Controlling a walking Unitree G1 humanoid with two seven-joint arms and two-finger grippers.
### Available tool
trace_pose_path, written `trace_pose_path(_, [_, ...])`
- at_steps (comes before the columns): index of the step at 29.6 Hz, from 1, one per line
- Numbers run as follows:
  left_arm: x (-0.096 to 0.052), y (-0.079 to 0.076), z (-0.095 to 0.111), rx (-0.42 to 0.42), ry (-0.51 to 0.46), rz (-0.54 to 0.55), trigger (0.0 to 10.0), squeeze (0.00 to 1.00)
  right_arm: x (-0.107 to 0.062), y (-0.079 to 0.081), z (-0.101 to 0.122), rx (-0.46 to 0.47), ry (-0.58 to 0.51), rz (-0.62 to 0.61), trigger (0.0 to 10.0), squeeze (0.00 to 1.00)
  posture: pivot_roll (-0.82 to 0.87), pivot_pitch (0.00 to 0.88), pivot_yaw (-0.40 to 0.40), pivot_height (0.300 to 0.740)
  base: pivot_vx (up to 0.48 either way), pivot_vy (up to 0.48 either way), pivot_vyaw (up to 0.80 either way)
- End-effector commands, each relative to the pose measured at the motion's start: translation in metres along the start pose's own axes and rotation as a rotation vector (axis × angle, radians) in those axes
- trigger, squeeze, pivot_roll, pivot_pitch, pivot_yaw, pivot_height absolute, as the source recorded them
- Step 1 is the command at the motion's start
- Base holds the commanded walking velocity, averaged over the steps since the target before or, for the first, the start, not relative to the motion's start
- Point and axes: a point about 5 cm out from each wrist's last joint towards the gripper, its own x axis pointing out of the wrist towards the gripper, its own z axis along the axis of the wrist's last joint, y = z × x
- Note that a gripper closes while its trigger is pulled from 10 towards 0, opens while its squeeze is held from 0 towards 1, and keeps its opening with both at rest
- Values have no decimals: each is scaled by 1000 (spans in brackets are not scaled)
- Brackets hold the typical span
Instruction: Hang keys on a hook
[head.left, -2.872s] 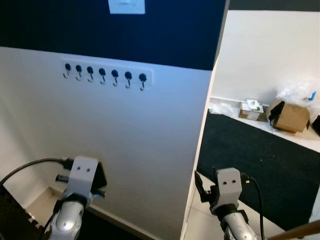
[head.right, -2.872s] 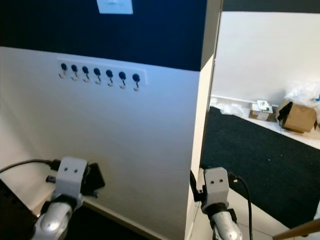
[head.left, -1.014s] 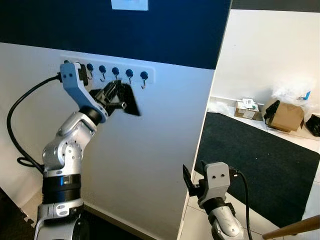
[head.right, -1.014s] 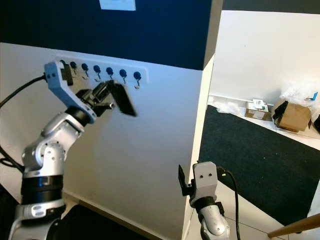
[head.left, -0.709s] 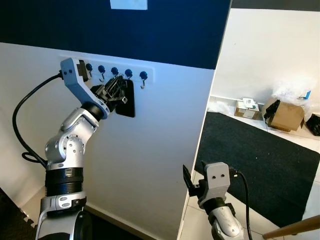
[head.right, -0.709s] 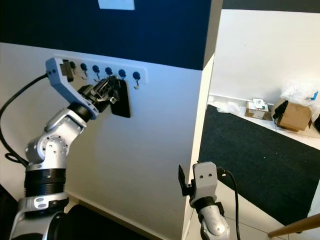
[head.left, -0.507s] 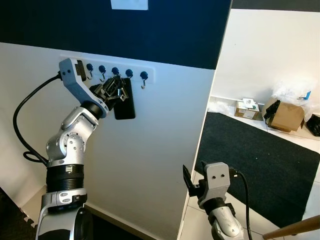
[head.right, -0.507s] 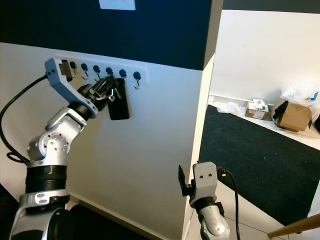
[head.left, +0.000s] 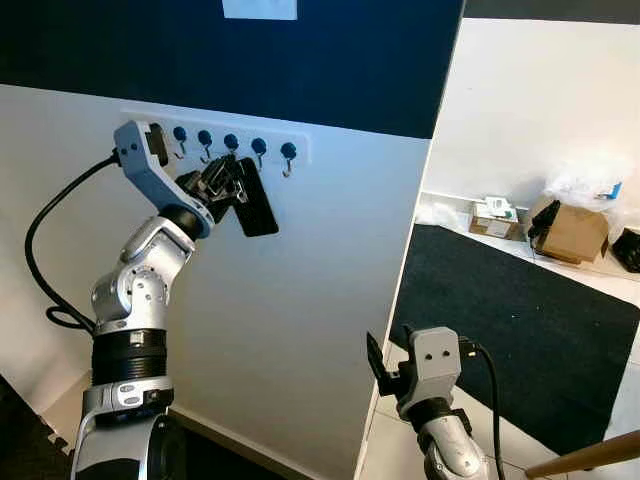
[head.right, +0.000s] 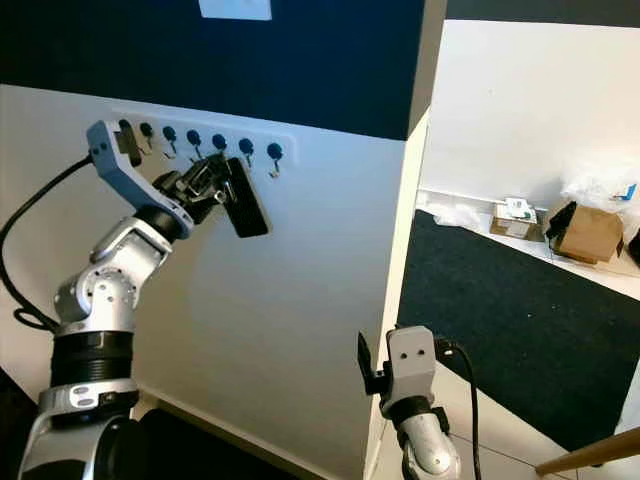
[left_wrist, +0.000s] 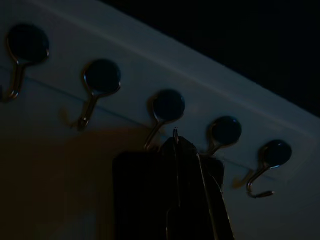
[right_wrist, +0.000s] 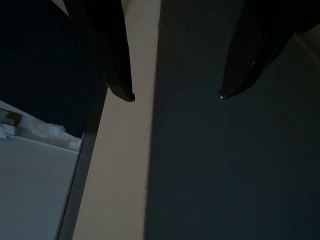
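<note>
A white rack of several black-knobbed hooks (head.left: 215, 140) is fixed on the white wall just under the dark blue band. My left gripper (head.left: 228, 180) is raised to the rack and shut on the keys (head.left: 255, 205), whose flat black fob hangs tilted just below the middle hooks. In the dark left wrist view the keys (left_wrist: 170, 195) hang close under a middle hook (left_wrist: 167, 107), with the ring's top right beneath it. My right gripper (head.left: 385, 365) stays low by the wall corner, open, its fingertips (right_wrist: 122, 92) apart and holding nothing.
The wall ends at a corner (head.left: 425, 200) on the right. Beyond it lie a black carpet (head.left: 510, 320), a cardboard box (head.left: 572, 232) and a small box (head.left: 497, 217) by the far wall. A wooden rod (head.left: 590, 458) crosses the lower right corner.
My left arm rose from low by my side up to the hook rack with the keys. In the last half second the black fob swung out to the right.
</note>
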Motion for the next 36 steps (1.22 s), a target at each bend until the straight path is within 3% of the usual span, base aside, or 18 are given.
trace_pose_path(1, [-3,4,-6,-22,10,20,10000,0,-1,-1,-4,0,20,-2,10000,0,51,80,36,740,0,0,0])
trace_pose_path(23, [-10,19,-8,-35,6,102,10000,0,-1,-2,-4,-4,22,2,10000,0,47,77,32,740,0,0,0])
trace_pose_path(29, [-9,16,-1,-40,-19,68,10000,0,-1,-2,-4,-5,24,0,10000,0,44,79,34,740,0,0,0])
trace_pose_path(30, [-10,10,3,-39,-32,15,10000,0,-2,-2,-5,-6,25,-1,10000,0,44,80,35,740,0,0,0])
trace_pose_path(36, [-15,0,8,-46,-48,-75,10000,0,-2,-3,-5,-6,27,-4,10000,0,43,80,36,740,0,0,0])
